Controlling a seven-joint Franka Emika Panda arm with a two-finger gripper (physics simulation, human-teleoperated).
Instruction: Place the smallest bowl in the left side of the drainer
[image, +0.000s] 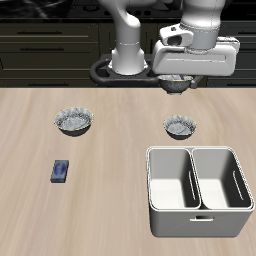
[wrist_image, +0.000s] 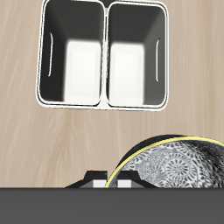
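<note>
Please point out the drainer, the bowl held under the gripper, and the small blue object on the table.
drainer (image: 198, 216), exterior view: front wall.
held bowl (wrist_image: 179, 171), wrist view: patterned inside.
blue object (image: 60, 171), exterior view: top face.

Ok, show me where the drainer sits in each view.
Exterior view: the drainer stands near the table's front edge, nearer than the free bowl behind it.
Wrist view: the drainer shows whole, both compartments empty.
Shared landmark: the divider wall between its two compartments.

Table (image: 110, 190) load, light wood.
Drainer (image: 196, 190) lower right; two bowls (image: 74, 122) (image: 180, 126) mid-frame; blue item (image: 60, 171) (small) lower left.
</note>
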